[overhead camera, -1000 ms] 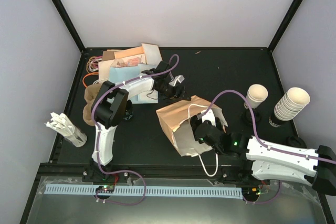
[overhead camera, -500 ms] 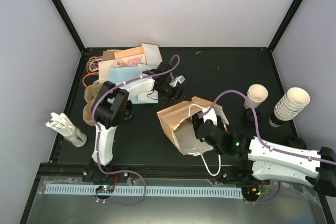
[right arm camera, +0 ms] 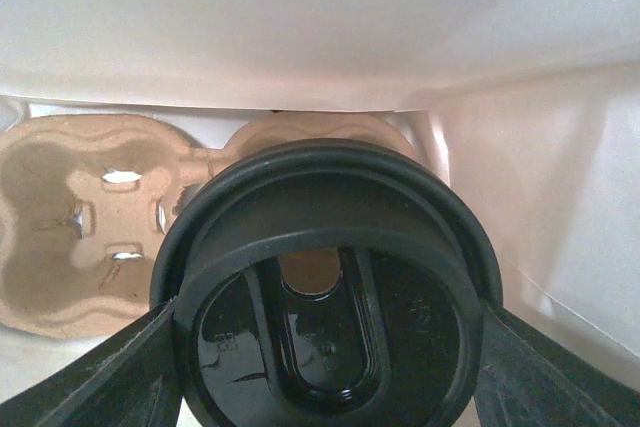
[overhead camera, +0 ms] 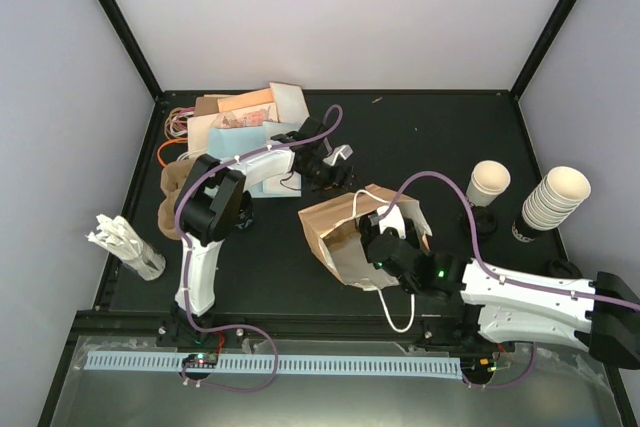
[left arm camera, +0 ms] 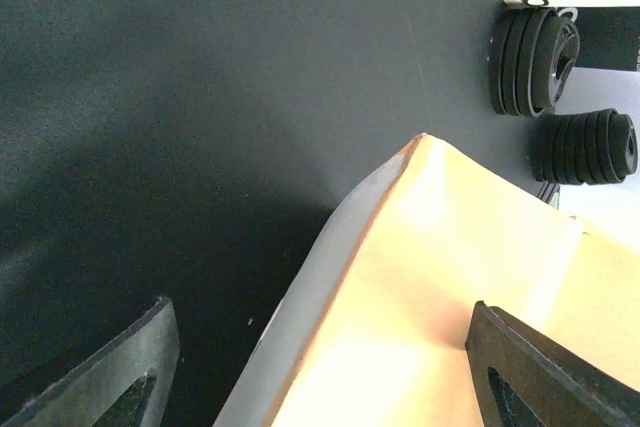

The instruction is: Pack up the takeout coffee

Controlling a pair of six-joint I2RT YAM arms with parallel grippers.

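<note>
The takeout coffee shows only in the right wrist view, as its round black lid [right arm camera: 325,287]. My right gripper [right arm camera: 325,357] is shut on it, one finger on each side of the lid, and holds it inside the brown paper bag [overhead camera: 335,227]. A cardboard cup carrier [right arm camera: 80,217] lies on the bag's floor beyond the lid. In the top view my right gripper [overhead camera: 383,247] reaches into the bag's mouth and the cup is hidden. My left gripper [overhead camera: 335,172] is open at the bag's far edge, with the bag's edge [left arm camera: 330,247] between its fingers.
A lidless cream cup [overhead camera: 489,180] and a stack of cream cups [overhead camera: 553,197] stand at the right. Stacked black lids [left arm camera: 530,62] lie near them. Paper items [overhead camera: 240,117] are piled at the back left. White stirrers in a holder [overhead camera: 125,242] stand at the left.
My right gripper has moved a little left and farther into the bag with the cup. The bag's mouth has shifted slightly. The left arm has hardly moved.
</note>
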